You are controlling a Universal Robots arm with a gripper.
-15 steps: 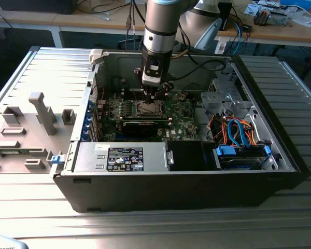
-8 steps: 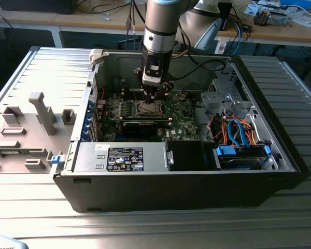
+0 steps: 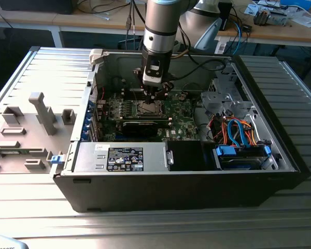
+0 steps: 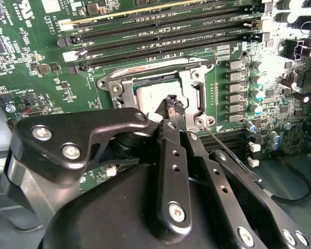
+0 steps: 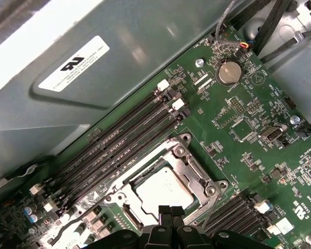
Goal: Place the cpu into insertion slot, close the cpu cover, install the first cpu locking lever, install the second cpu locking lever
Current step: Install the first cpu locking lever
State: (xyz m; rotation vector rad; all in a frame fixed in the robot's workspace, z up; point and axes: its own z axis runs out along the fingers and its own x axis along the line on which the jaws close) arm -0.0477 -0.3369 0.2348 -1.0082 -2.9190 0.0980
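Near the middle of the green motherboard (image 5: 249, 129), inside the open black computer case (image 3: 171, 192) lying on the ribbed metal table (image 3: 145, 228), the cpu (image 5: 163, 191), a small flat square chip with a silver-grey metal top, sits in its socket. The cpu cover (image 5: 196, 168), a thin silvery metal frame plate with a square window, lies flat around it. By the look of it, the chip is seated and the cover is down.

The black gripper (image 5: 169, 210) hangs at the socket's edge, on the side away from the 4 long dark memory slots (image 5: 124, 140). Its 2 fingertips are pressed together, with nothing visible between them. I judge it is there for the thin wire locking lever (image 4: 230, 155). In the second wrist view that lever runs out slantwise from the socket's corner, clear of the frame, so it seems unlatched.

Whether the tips touch the lever or the cover I cannot tell, because the gripper's own body hides the near edge of the socket in both wrist views. The other lever is hard to pick out against the frame. In the exterior view the arm stands over the socket's far edge, and the chip is too small to make out.
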